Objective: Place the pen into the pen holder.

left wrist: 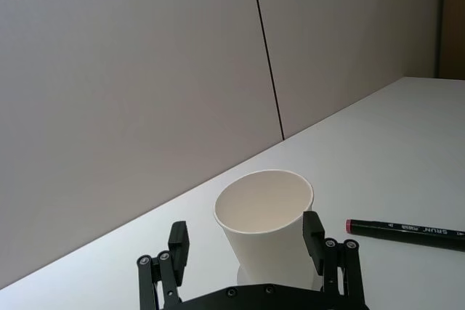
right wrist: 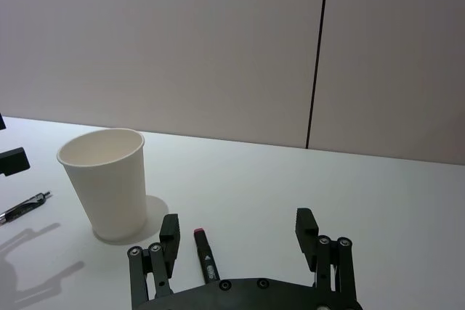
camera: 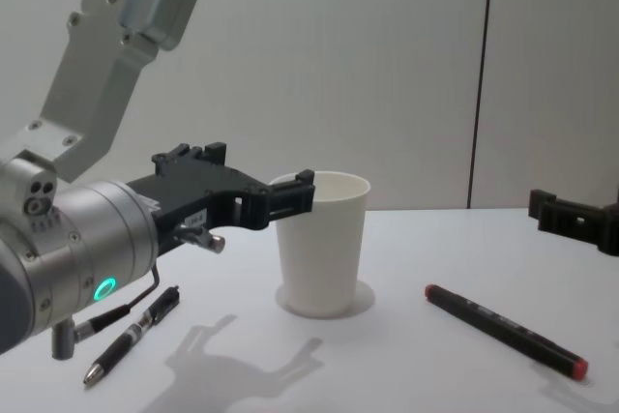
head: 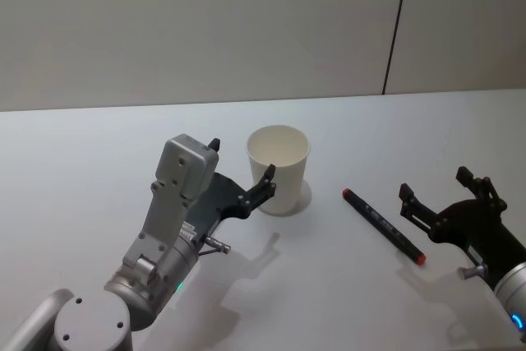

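Finding nothing done: your pen [head: 383,225] lies on the table [head: 99,145], well apart from the empty pen holder [head: 279,168]. Left gripper [head: 242,159] and right gripper [head: 435,182] stand spread, holding nothing.

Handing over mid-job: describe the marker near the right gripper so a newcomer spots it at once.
On the white table, look to the robot's right of the paper cup. The marker lies flat there near the open right gripper: thick, black, red-ended, unlike the slim ballpoint left of the cup.
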Robot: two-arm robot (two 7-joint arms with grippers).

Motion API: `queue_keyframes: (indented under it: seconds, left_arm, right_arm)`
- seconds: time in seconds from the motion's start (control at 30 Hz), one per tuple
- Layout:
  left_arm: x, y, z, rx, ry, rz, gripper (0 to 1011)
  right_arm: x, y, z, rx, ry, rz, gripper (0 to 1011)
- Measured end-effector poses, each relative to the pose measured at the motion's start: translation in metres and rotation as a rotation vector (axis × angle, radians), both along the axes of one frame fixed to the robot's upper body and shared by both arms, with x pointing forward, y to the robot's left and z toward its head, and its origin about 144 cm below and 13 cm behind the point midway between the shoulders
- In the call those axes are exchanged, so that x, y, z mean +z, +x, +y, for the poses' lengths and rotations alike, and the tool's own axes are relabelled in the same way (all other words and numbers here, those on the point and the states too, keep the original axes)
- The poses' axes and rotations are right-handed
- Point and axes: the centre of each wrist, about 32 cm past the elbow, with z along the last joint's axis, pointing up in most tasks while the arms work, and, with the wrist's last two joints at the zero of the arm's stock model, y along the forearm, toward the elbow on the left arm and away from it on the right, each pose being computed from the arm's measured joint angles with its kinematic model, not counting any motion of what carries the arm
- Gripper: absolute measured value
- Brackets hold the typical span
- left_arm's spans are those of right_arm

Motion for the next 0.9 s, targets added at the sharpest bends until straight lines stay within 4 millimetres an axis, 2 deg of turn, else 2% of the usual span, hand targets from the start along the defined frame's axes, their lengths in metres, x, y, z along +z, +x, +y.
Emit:
queue_keyframes:
  seconds: [0.9]
  left_arm:
    - [0.0, 0.0, 0.0, 0.0, 0.0, 0.0, 1000]
  right_arm:
    - [0.0007, 0.0018, -0.0011, 0.008, -0.002, 0.003, 1001]
